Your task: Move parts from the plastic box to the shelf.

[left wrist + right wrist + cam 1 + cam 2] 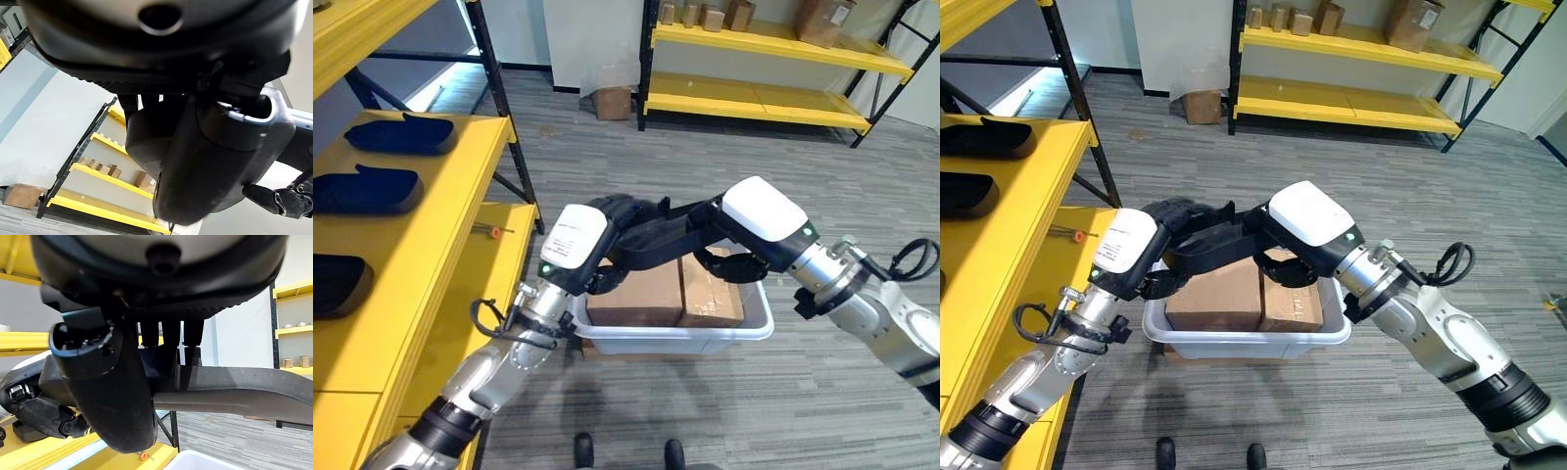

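Left hand [570,247], centre-left of the frame: fingers and thumb spread open round one end of a long black part [651,235], just starting to close. Right hand [759,223], centre-right: fingers wrapped over the opposite end; its wrist view shows the thumb under a dark flat bar and the fingers over it. The part hangs roughly level between the two hands, above the plastic box [754,323], not touching it.

Part: black, matte, moulded look, elongated with a bulged end toward the left hand and a flatter bar toward the right. It spans the gap without visible sag, so I judge it stiff; probably light to moderate in weight. The surface looks smooth, so it may slip if one hand relaxes. Hold at both ends, not only with the right hand as now.

Box: pale grey, thin-walled with a rolled rim, on grey striped floor; two brown cardboard cartons [636,294] sit inside.

Left edge of frame: yellow shelf [460,211] on dark uprights, smooth painted deck, carrying similar black parts [399,133]. Second yellow rack [773,98], top of frame, well apart.
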Available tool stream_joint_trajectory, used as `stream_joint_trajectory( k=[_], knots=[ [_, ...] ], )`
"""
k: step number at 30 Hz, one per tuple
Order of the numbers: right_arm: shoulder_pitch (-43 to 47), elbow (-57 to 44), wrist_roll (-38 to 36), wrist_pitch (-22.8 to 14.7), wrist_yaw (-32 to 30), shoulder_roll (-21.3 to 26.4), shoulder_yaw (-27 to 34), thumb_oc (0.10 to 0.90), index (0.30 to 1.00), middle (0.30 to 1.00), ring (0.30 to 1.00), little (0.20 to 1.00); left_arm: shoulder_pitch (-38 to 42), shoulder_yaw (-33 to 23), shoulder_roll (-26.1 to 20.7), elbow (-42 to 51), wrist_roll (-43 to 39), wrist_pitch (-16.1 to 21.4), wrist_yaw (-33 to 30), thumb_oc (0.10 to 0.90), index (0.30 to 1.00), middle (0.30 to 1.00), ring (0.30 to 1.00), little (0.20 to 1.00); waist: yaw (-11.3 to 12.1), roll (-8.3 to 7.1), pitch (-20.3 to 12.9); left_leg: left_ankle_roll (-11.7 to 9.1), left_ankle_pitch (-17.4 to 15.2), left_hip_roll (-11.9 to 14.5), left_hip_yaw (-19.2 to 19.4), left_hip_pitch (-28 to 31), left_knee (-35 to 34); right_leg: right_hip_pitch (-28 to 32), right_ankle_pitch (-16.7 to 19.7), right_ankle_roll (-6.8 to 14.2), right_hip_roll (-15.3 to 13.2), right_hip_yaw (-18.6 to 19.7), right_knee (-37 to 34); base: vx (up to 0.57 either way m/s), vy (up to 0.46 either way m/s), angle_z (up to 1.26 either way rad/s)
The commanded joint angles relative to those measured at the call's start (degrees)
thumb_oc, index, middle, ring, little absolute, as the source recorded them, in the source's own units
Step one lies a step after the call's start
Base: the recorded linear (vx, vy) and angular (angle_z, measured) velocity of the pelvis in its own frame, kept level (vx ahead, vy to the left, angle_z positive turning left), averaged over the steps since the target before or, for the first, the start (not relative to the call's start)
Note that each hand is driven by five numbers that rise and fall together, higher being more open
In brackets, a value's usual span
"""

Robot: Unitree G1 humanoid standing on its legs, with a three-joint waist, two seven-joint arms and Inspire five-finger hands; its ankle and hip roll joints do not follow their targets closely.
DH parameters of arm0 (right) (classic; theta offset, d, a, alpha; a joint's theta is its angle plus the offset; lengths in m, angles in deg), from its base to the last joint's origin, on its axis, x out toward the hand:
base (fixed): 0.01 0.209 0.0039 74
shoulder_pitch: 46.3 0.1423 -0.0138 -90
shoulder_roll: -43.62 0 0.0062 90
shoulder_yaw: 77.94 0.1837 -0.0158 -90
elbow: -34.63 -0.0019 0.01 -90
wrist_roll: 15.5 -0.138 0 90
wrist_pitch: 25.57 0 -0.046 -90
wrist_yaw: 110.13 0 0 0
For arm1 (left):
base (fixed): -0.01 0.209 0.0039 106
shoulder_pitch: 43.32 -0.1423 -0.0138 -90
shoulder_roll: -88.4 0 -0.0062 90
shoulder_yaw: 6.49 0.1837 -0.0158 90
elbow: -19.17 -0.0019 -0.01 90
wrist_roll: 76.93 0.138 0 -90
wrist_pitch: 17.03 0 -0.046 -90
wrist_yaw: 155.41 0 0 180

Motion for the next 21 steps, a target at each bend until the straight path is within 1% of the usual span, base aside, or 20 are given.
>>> stream_joint_trajectory(
  k=[1,17,18,19,21],
  knots=[
    [10.0,-2.4,-4.1,-1.2,-6.8,-3.0,0.5,0.400,0.300,0.300,0.300,0.300,7.3,3.3,2.7,-0.6,0.7,3.3,-4.3,0.400,0.300,0.300,0.300,0.300,0.1,-0.07,-9.6,-1.9,-4.2,4.5,1.3,2.7,-0.5,-3.2,1.1,3.5,-1.5,0.3,1.1,0.00,0.003,-0.07],
    [9.2,-2.5,-4.1,-1.1,-7.5,-4.1,1.2,0.400,0.300,0.300,0.300,0.300,7.0,3.4,4.0,-0.7,0.5,3.2,-5.2,0.400,0.300,0.300,0.300,0.300,-0.1,0.02,-9.6,-1.8,-4.3,4.5,1.6,2.9,-0.5,-3.2,1.2,3.5,-1.4,0.6,1.1,0.00,0.001,-0.01],
    [8.6,-2.5,-4.8,-1.1,-7.6,-4.7,1.7,0.512,0.456,0.456,0.456,0.456,6.8,3.2,4.0,-0.7,0.6,3.1,-5.2,0.400,0.300,0.300,0.300,0.300,-0.1,0.11,-9.5,-1.8,-4.3,4.4,1.6,2.9,-0.5,-3.2,1.2,3.5,-1.4,0.6,1.1,0.00,0.000,0.00],
    [8.0,-2.4,-5.1,-1.1,-7.7,-5.1,2.1,0.900,1.000,1.000,1.000,1.000,6.6,3.1,4.0,-0.9,0.5,3.0,-5.3,0.400,0.300,0.300,0.300,0.300,-0.1,0.11,-9.6,-1.8,-4.3,4.5,1.6,2.9,-0.5,-3.2,1.2,3.5,-1.4,0.7,1.1,0.00,0.000,0.00],
    [6.1,-3.2,-6.8,-1.1,-7.1,-6.0,3.5,0.900,1.000,1.000,1.000,1.000,5.8,2.7,3.8,-1.0,0.3,3.0,-4.9,0.400,0.300,0.300,0.300,0.300,-0.2,0.35,-9.4,-1.8,-4.4,4.5,1.7,3.0,-0.5,-3.2,1.0,3.5,-1.4,0.8,1.2,0.00,0.000,0.00]
  ],
)
